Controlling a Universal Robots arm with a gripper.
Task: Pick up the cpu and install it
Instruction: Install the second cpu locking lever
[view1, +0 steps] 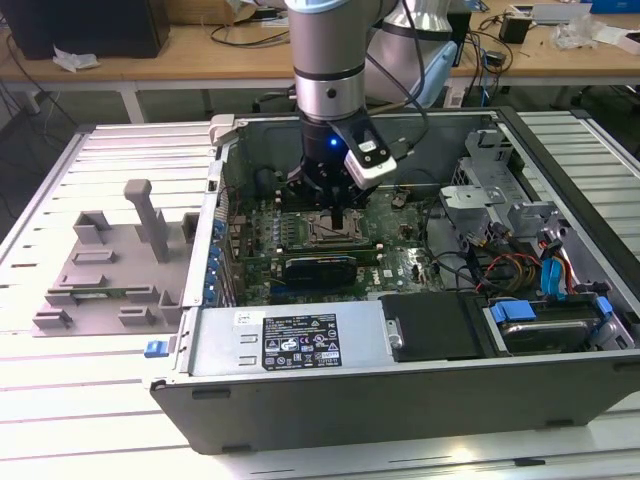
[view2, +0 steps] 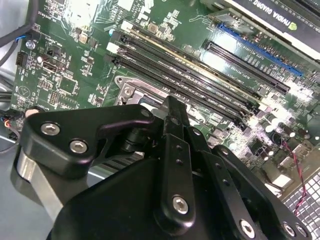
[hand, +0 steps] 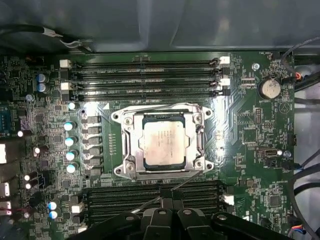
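While the arm (view1: 328, 70) reaches down into the open case (view1: 400, 400), its gripper (view1: 340, 222) hangs just above the socket (view1: 332, 232) on the motherboard (view1: 395, 255). Seen in the first wrist view, the cpu (hand: 162, 145) lies flat inside the socket's metal frame (hand: 127, 145), silver top up, between rows of memory slots (hand: 145, 75). The fingers are pressed together. A grey fixture (view1: 110, 270) sits on the table (view1: 80, 400) beside the case.
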